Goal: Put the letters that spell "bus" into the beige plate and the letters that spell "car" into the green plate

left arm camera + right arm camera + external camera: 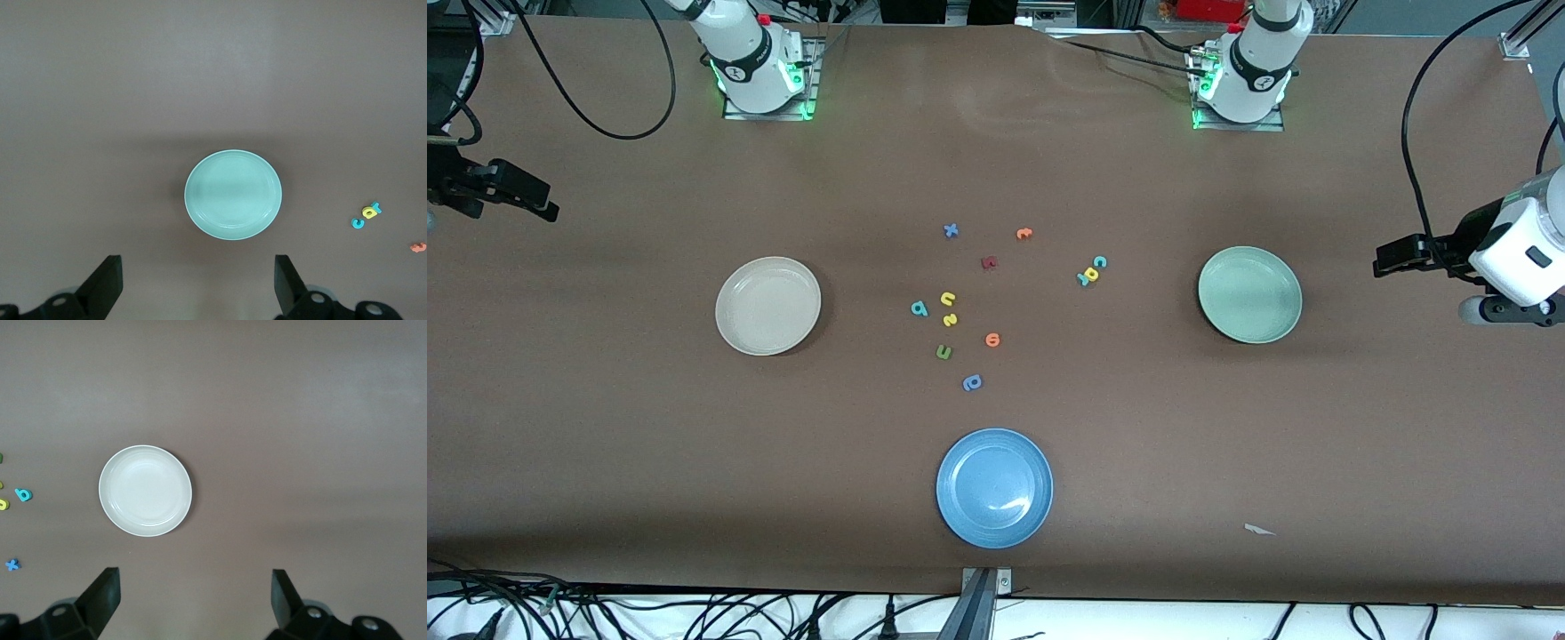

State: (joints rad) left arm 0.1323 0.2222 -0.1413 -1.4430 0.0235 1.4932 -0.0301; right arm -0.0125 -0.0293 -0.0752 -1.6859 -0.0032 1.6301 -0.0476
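Both grippers wait up high with jaws wide: the left gripper over the table's left-arm end, the right gripper over the right-arm end. Round, smooth green plate and beige plate lie empty. Little foam "car" and "bus" letters sit mid-table.

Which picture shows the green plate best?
The left wrist view: the green plate sits whole in the middle, seen from straight above, looking empty. The front view shows it smaller, toward the left arm's end of the table. The right wrist view misses it.
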